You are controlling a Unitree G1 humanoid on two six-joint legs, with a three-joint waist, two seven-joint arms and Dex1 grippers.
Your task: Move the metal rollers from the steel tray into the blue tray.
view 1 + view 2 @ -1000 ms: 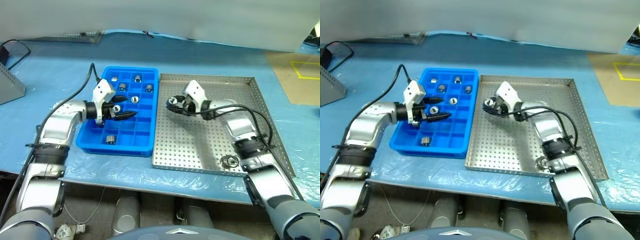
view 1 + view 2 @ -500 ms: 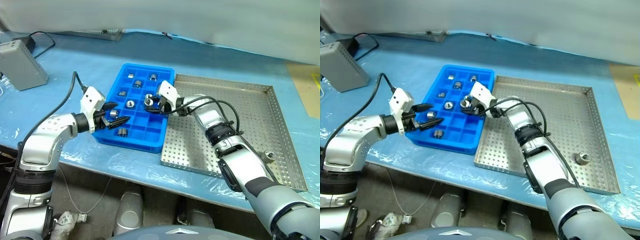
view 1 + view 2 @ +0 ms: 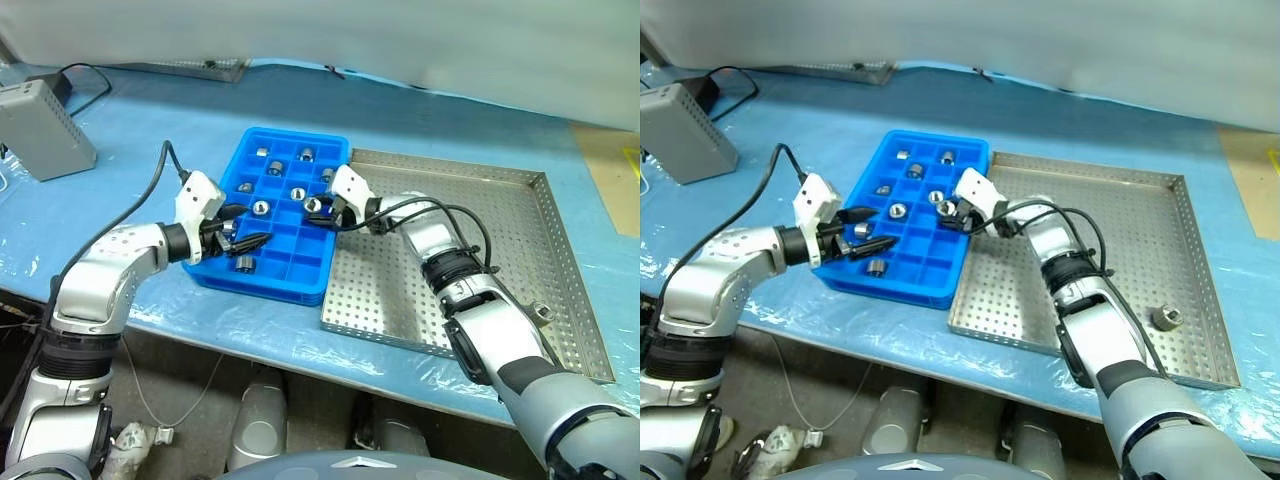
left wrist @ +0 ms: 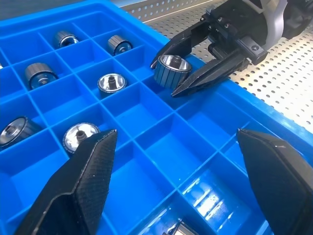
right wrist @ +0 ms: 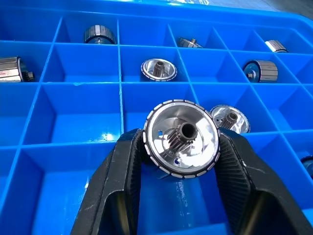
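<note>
The tabletop [image 3: 150,110] is covered with a light blue plastic sheet [image 3: 480,120], wrinkled and glossy along its near edge. At the far left on it sits a grey box [image 3: 45,128], turned at an angle, with a black cable [image 3: 75,72] curling away from behind it. Along the far edge lies a flat piece of grey metal mesh [image 3: 195,66], and near it a short dark scrap [image 3: 335,71] rests on the sheet. Behind the tabletop hangs a pale grey backdrop [image 3: 350,35]. At the far right a tan surface [image 3: 610,165] adjoins the blue sheet, marked with a bit of yellow line [image 3: 633,155].
</note>
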